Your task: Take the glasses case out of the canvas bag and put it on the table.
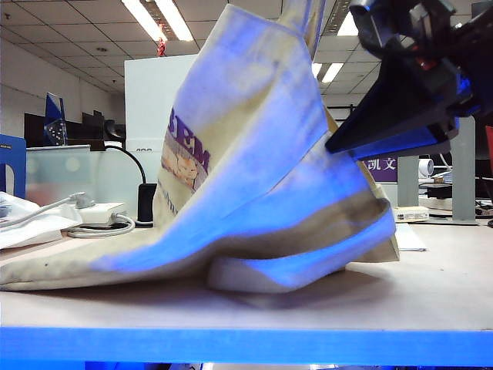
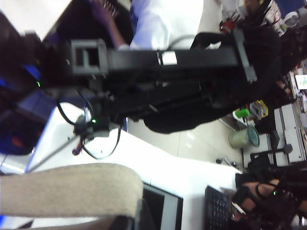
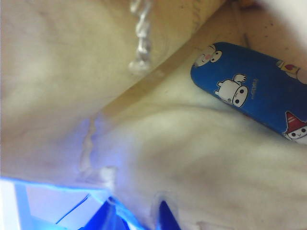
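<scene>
Upper right of exterior view: right gripper (image 1: 362, 142) poking into canvas bag (image 1: 254, 154) on table (image 1: 431, 293), spread can't tell. Left wrist view: strap (image 2: 67, 189) hoisted, left gripper presumably pinched shut, keeping mouth open. Right wrist view: glasses case (image 3: 254, 88) upper right, inside, untouched.

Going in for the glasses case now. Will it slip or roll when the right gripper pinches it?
The glasses case has a smooth, glossy-looking shell and rounded ends, so it may slip. It lies on soft canvas bag folds, so it could sink or shift when pushed. It looks rigid, unlikely to deform.
</scene>
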Controlling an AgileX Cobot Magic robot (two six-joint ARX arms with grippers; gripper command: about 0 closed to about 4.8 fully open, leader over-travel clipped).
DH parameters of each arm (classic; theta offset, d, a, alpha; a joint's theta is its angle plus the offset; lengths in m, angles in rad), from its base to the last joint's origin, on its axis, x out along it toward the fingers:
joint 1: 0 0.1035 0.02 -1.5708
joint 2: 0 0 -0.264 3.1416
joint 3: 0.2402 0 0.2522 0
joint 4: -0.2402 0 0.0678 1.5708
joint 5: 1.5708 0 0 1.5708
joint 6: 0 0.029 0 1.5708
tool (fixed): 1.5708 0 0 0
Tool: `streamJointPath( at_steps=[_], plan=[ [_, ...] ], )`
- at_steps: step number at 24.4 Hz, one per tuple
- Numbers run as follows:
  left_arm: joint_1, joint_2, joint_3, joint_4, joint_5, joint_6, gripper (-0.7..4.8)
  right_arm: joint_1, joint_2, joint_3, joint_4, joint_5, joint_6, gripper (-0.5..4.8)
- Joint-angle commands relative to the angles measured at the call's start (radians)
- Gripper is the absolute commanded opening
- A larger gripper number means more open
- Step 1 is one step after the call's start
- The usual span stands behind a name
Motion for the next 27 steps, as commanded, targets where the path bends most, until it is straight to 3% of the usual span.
streamJointPath(
  at_steps=[1, 7, 10, 13, 20, 27],
  plan=[
    [-0.045, -0.01, 0.004, -0.036, 0.025, 0.029, -0.06, 0.001, 0.005, 0.009, 0.072, -0.012, 0.0, 1.18],
    [-0.058, -0.009, 0.004, -0.027, 0.032, 0.033, -0.06, 0.0, 0.005, 0.159, 0.057, -0.021, 0.002, 1.18],
    [-0.058, -0.009, 0.004, 0.05, 0.01, 0.025, -0.06, 0.003, 0.023, 0.163, 0.003, -0.032, 0.002, 1.18],
    [-0.043, -0.008, 0.004, 0.09, -0.023, 0.022, -0.06, 0.003, 0.023, 0.163, -0.087, -0.094, 0.001, 1.23],
    [0.1, -0.005, 0.004, 0.114, -0.111, 0.018, -0.06, 0.004, -0.153, 0.162, -0.27, -0.188, 0.002, 1.39],
    [0.104, -0.005, 0.004, 0.237, -0.116, -0.034, -0.06, 0.011, -0.161, 0.097, -0.336, -0.324, 0.002, 1.39]
  ],
)
